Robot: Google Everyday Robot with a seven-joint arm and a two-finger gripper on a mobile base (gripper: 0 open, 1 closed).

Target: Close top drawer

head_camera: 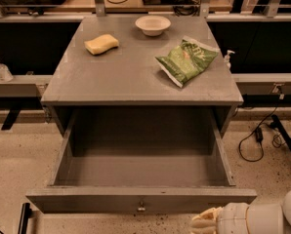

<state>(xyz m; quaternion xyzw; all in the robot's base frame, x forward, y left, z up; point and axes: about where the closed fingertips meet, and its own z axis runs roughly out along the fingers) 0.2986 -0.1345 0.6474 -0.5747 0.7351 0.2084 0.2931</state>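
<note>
Hanging at 5 o'clock, the end effector [207,223] is seen just below the front of the top drawer [87,199], maybe not touching. It is closed. That drawer is pulled fully out at 6 o'clock, under the bench [131,74].

tool [206,223]: at near right, just before front panel of top drawer [87,199], right of its knob [141,208] | top drawer: stands out from under counter [126,82], behind-left of tool | on counter, well behind tool: bag [187,61] nearest; bowl [153,25] farther back; sponge [101,44] farthest left
</note>
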